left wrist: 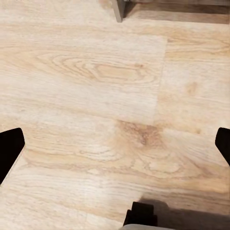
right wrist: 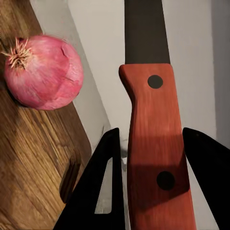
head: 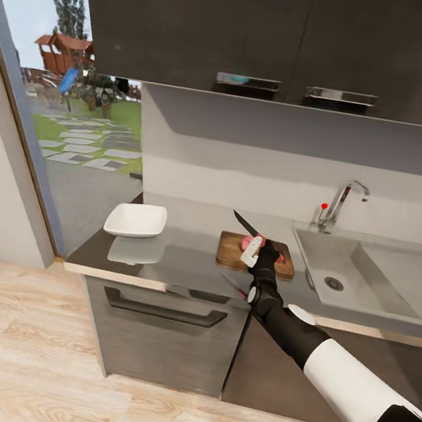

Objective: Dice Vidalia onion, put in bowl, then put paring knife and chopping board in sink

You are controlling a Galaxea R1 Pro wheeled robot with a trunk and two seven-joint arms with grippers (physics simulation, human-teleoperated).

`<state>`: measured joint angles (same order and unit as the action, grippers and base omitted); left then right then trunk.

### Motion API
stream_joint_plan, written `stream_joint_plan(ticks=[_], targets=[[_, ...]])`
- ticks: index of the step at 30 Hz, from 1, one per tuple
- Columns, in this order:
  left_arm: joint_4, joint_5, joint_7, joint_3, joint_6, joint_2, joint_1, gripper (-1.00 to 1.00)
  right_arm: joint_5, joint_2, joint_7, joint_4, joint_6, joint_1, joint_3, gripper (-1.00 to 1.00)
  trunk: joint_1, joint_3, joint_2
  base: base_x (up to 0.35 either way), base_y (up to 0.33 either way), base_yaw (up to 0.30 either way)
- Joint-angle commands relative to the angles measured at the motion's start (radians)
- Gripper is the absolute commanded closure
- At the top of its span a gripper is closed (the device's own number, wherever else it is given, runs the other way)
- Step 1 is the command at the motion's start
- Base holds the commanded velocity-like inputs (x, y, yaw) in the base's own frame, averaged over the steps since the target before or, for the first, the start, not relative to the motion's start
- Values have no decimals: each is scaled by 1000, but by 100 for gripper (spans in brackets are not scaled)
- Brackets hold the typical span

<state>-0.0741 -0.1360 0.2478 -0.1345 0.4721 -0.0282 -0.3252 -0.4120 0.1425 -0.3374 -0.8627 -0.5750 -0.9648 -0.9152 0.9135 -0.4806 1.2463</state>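
Note:
On the grey countertop (head: 182, 261) lies the brown chopping board (head: 231, 258). The pink Vidalia onion (head: 245, 242) (right wrist: 43, 72) rests on the board, whole with its skin on. My right gripper (head: 258, 249) (right wrist: 153, 143) hovers over the board, shut on the red handle of the paring knife (right wrist: 153, 158). Its dark blade (head: 245, 224) points up and away to the left, beside the onion and apart from it. The white bowl (head: 136, 219) sits at the counter's left end. The sink (head: 378, 271) is to the right of the board. My left gripper (left wrist: 115, 148) is open above the wooden floor.
A chrome tap (head: 338, 204) stands behind the sink. Dark upper cabinets (head: 266, 36) hang over the counter. A drawer handle (head: 165, 309) sits below the counter's front edge. A large window (head: 73, 94) is to the left. Light wood floor (left wrist: 115, 86) lies below.

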Motion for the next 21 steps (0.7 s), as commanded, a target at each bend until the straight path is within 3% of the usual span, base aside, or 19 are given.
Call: stream_joint_plan(ticks=[1, 14, 21], targets=[[-4, -10, 1, -9, 7, -1, -2, -100, -2, 1, -2, 0, -7, -2, -5, 100, 0, -1, 1, 174, 70, 0], [-4, -10, 1, -10, 7, -1, -2, -100, -1, 0, 3, 50, -1, -2, -5, 100, 0, -1, 1, 144, -32, 0], [-4, -10, 1, -10, 7, -1, -2, -100, -1, 0, 3, 65, 0, -2, -5, 100, 0, -1, 1, 24, -28, 0]])
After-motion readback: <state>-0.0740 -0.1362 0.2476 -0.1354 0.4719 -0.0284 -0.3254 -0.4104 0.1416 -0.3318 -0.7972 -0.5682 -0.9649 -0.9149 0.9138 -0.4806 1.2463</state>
